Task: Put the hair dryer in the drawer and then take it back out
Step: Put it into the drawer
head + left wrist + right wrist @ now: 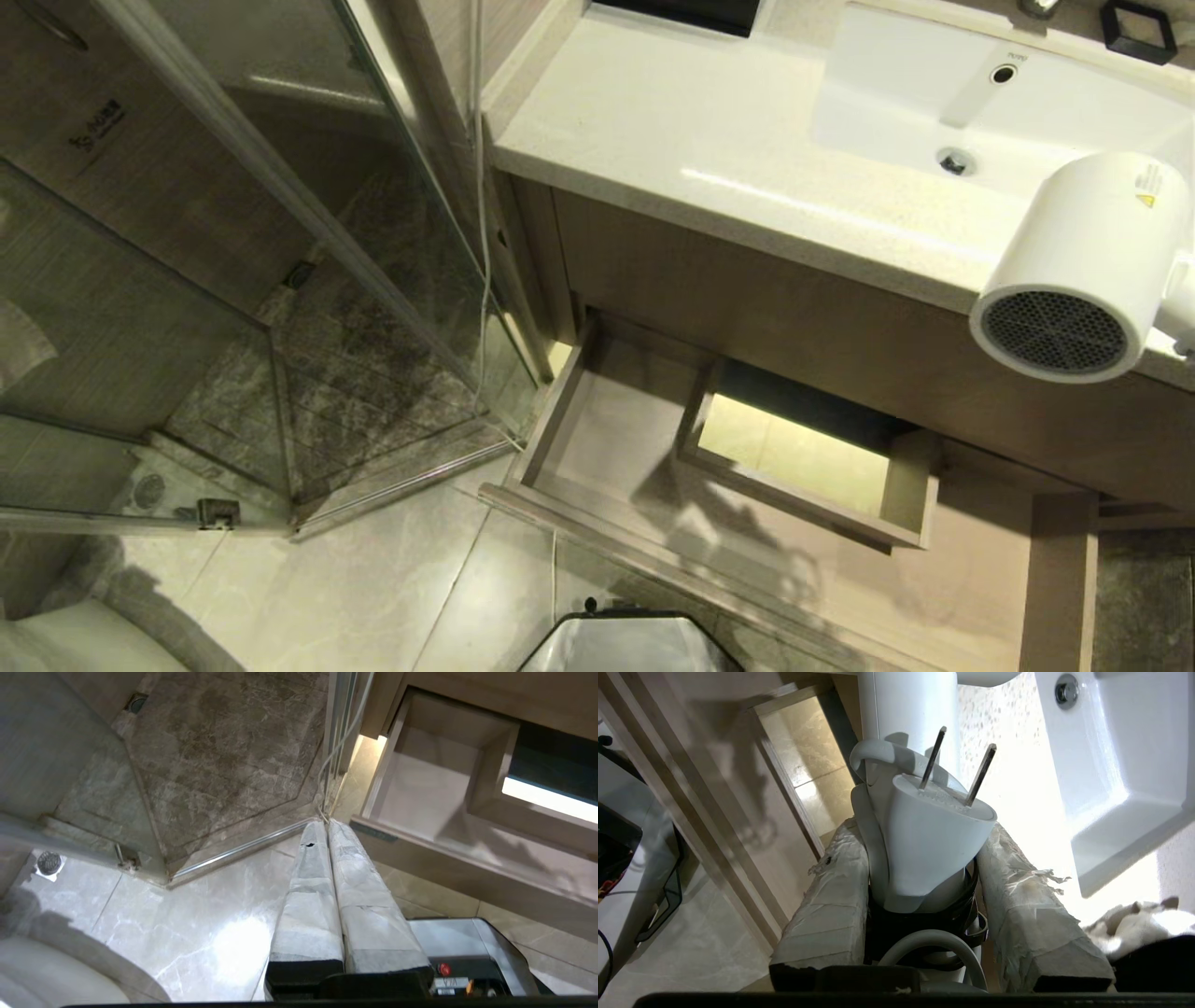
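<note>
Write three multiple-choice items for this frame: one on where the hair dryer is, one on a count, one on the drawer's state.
1. Where is the hair dryer?
A. lying in the drawer
B. held up in front of the countertop, above the drawer
C. in the sink

2. How many metal prongs stick out of the plug?
A. two
B. three
C. four

3. What state is the drawer in?
A. shut
B. open with the dryer inside
C. open and empty

Answers:
1 B, since the right pincer grips its bundled cord and plug, with the dryer's body showing in front of the counter edge.
2 A, two prongs show in the right wrist view.
3 C, its bare wooden floor is visible.
</note>
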